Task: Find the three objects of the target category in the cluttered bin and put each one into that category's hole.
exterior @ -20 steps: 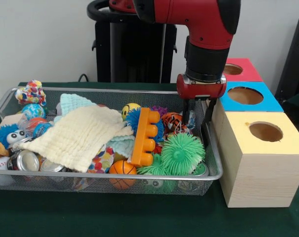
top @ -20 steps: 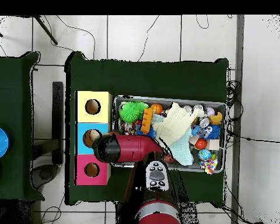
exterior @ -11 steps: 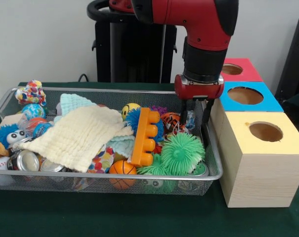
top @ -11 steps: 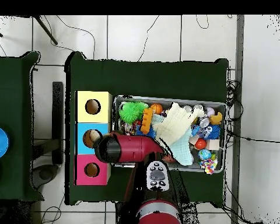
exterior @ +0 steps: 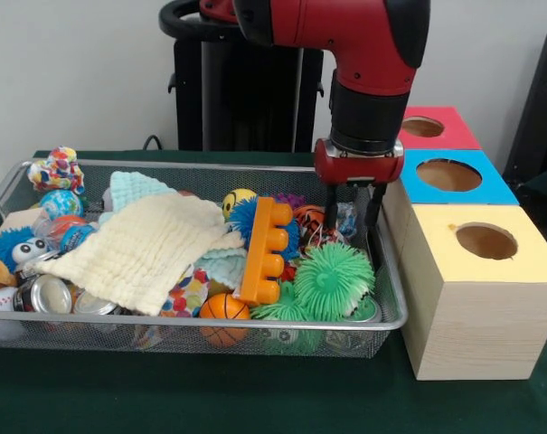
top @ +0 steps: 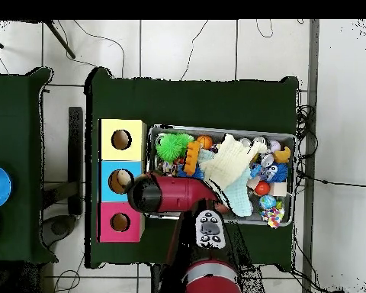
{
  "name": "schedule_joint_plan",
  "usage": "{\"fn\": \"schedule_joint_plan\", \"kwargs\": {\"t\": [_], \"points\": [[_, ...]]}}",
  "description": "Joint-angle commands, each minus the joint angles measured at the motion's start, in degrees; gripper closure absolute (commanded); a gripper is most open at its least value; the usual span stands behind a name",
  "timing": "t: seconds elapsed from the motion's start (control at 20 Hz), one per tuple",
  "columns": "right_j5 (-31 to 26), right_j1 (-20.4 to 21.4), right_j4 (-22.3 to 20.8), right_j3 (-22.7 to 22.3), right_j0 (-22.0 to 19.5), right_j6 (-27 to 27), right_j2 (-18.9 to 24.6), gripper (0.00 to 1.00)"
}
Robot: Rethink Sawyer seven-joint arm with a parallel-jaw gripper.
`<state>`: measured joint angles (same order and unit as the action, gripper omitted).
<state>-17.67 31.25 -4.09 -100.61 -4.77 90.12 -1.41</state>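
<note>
Small bluish clear item [exterior: 345, 215], in the wire bin's [exterior: 255, 323] right end just behind the green spiky ball [exterior: 334, 280], looks light, crinkly and slippery, so pinch its middle; the gripper [exterior: 353, 226] straddles it with fingers spread, having drifted slightly from the boxes.

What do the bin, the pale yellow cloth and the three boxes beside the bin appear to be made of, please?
The bin looks like shiny metal wire mesh. The pale yellow cloth seems soft crinkled woven fabric, probably cotton. The three boxes appear to be pale unfinished wood with visible grain and painted tops.
</note>
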Motion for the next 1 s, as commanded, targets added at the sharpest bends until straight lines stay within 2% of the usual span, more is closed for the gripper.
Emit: {"fn": "schedule_joint_plan", "kwargs": {"t": [0.05, 0.35, 0.65, 1.0], "points": [[3.77, -3.32, -3.43, -0.66, -2.97, 4.97, 3.23, 0.0], [3.62, -2.69, -4.13, -0.2, -2.56, 4.83, 2.76, 0.0], [4.92, -5.64, -3.32, 1.34, -2.47, 6.24, 3.63, 0.0], [6.62, -6.84, -2.75, 0.3, -3.46, 6.55, 5.55, 0.0]]}}
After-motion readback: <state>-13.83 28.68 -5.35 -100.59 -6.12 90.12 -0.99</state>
